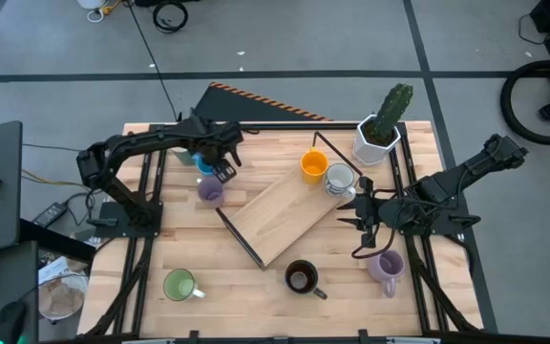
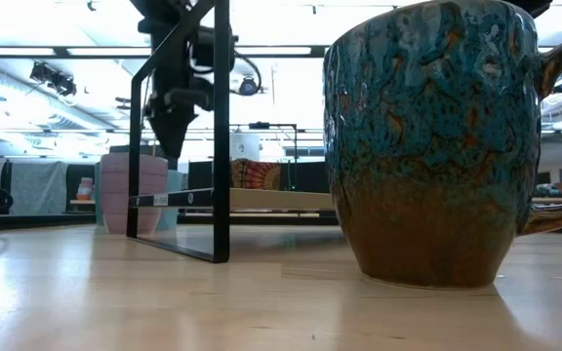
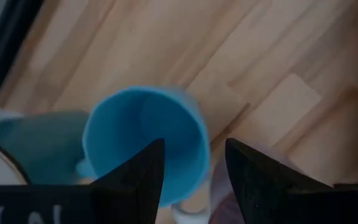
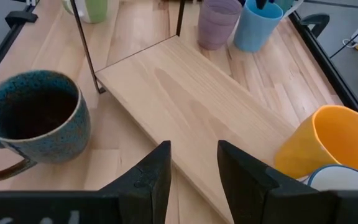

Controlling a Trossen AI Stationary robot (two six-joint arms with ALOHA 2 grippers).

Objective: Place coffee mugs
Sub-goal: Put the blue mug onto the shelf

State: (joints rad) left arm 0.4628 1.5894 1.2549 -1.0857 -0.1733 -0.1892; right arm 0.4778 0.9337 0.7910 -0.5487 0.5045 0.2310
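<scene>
Left gripper [image 1: 220,164], jaws parted, straddled blue mug [image 3: 145,140] rim beside board [image 1: 289,210]; rigid, breakable, likely slippery.

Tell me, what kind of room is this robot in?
Probably a robot lab or workshop. Two dark arms are bolted to a wooden table holding test mugs, cables trail over the grey floor, and the low view shows long ceiling lights above workbenches.

A robotics lab: wooden table [image 1: 208,287] on grey floor, cables [image 1: 170,14], ceiling strip lights [image 2: 379,44].
</scene>
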